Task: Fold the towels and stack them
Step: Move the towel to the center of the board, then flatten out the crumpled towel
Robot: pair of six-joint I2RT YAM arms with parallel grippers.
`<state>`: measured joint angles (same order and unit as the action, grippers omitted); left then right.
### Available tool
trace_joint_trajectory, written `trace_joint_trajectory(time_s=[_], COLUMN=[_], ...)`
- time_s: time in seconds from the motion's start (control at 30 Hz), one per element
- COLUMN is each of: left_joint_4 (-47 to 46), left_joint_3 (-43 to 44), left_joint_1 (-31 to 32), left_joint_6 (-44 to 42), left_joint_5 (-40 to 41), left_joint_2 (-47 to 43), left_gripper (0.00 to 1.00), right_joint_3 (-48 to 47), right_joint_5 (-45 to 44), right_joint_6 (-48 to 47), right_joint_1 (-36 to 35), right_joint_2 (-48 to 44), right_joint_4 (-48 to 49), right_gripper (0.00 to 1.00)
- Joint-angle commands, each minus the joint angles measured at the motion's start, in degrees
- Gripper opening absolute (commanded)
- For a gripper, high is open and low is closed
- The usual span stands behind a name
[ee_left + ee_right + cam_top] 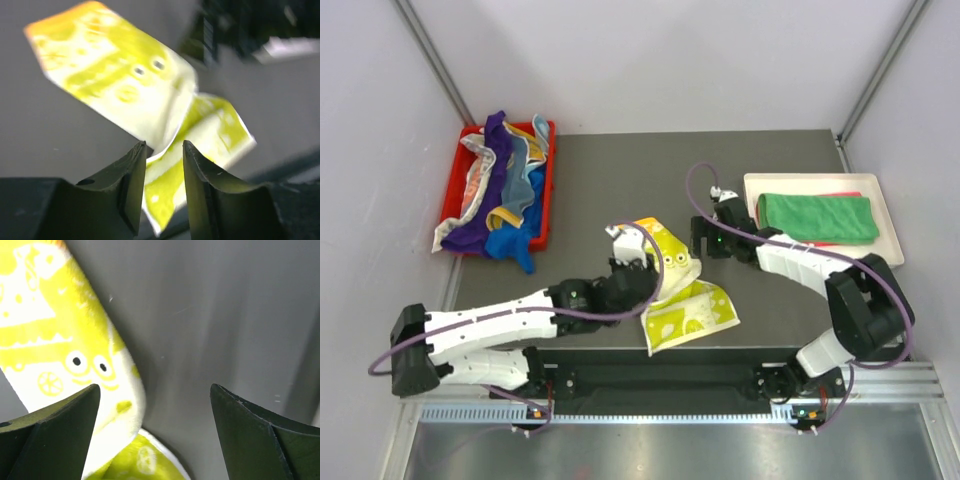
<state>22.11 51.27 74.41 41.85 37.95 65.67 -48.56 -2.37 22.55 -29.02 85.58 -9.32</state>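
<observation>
The dark grey bench [620, 170] shows bare surface along its far edge, between the red plastic bin [549, 180] at the far left corner and the white flat tray [892, 235] against the right edge. The bin holds a loose heap of coloured towels [500, 195]. Purple and white cloth spills over the bin's left wall, and a blue one hangs over its near corner onto the bench. In the tray lies a folded green towel [817, 217] with a thin pink-red edge [845, 195] showing beneath it; what that lower cloth is cannot be made out. The yellow-green patterned towel [685, 310] [115, 75] [45, 335] sits by the middle of the near edge, its nearest corner reaching that edge and its far part lying on the bench. The left arm [490, 325] stretches along the near edge from the left, and its jaws stand parted over the towel, with cloth seen through the gap between them. The left wrist view is blurred, so whether the cloth touches either finger cannot be told, and the arm hides part of the towel from above. The right arm [800, 262] reaches in from the near right corner. Its jaws are spread wide over bare bench just right of the towel, holding nothing. The right wrist view cuts the towel off at its left and bottom borders.
</observation>
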Motion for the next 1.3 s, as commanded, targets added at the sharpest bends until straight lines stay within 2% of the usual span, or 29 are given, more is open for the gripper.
trace_joint_trajectory(time_s=[0.0, 0.07, 0.1, 0.2, 0.3, 0.4, 0.43, 0.5, 0.63, 0.73, 0.9, 1.03, 1.2, 1.27], left_joint_4=[3.07, -0.56, -3.19, -6.9, -10.06, -15.76, -17.17, -19.2, -20.09, -21.22, -27.28, -28.43, -20.54, -17.99], left_joint_3=[1.13, -0.37, -1.59, -2.66, -2.49, -2.57, -2.4, -0.48, 3.39, 5.68, 4.63, 5.24, 11.66, 12.71], left_joint_1=[-10.38, -15.76, -21.27, -30.51, -36.51, -42.39, -43.99, -47.06, -49.62, -50.24, -50.68, -50.68, -50.68, -50.68], left_joint_6=[7.56, 5.01, 4.39, 2.98, 2.19, 1.05, 0.44, -0.27, -2.47, -3.0, -1.95, -2.03, -2.56, -2.03], left_joint_5=[5.33, 1.17, -1.98, -7.87, -10.88, -15.35, -19.98, -23.09, -26.43, -27.58, -28.64, -29.25, -29.26, -27.68], left_joint_2=[0.95, 1.74, 3.48, 9.09, 15.34, 20.26, 21.59, 25.53, 31.17, 34.61, 34.88, 35.66, 40.67, 41.99], left_gripper=[0.41, 0.41, 0.41, 0.41, 0.43, 0.44, 0.45, 0.45, 0.45, 0.46, 0.47, 0.5, 0.51, 0.48], right_joint_3=[-3.39, -3.83, -3.91, -4.7, -6.37, -7.16, -7.52, -8.04, -7.96, -7.61, -7.0, -6.64, -8.04, -8.57], right_joint_5=[-0.88, -0.62, 0.17, 3.76, 4.57, 4.39, 4.22, 3.34, 1.16, -0.26, -1.41, -0.44, 0.0, -0.35], right_joint_6=[2.32, 3.12, 3.55, 5.66, 6.54, 7.95, 8.3, 8.48, 8.39, 7.78, 6.28, 5.84, 4.88, 3.83], right_joint_1=[-2.45, -2.98, -2.98, -3.5, -4.56, -5.09, -5.09, -5.17, -5.17, -5.26, -5.35, -5.44, -5.44, -5.44], right_joint_2=[2.48, 4.06, 4.5, 6.52, 8.98, 10.39, 11.0, 11.45, 12.07, 11.89, 11.54, 11.8, 12.85, 13.47], right_joint_4=[3.43, 4.39, 4.84, 7.3, 7.04, 7.74, 7.65, 7.57, 7.56, 7.74, 8.0, 8.88, 8.88, 8.45], right_gripper=[0.9, 0.9, 0.9, 0.86, 0.82, 0.71, 0.65, 0.57, 0.37, 0.3, 0.28, 0.3, 0.43, 0.48])
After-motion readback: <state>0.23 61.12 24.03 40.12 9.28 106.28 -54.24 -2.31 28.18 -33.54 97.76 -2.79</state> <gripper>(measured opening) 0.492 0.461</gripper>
